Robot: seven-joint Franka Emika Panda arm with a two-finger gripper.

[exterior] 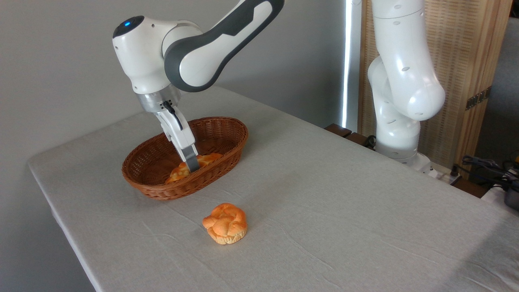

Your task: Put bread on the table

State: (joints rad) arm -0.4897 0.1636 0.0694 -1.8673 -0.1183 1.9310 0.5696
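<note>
I have the two-finger gripper [192, 164] reaching down into the brown oval wicker basket [227, 123], its grey fingers at the braided golden-orange loaf [204, 159] lying inside. I cannot tell whether they have closed on it. The grey cloth-draped table [344, 194] offers open room beside the round knotted bun [225, 223].

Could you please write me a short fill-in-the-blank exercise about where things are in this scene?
1. The bread lies inside the ____.
2. The bun sits on the ____, outside the basket.
3. The gripper reaches down into the basket at the ____.

Missing words: basket; table; bread
</note>
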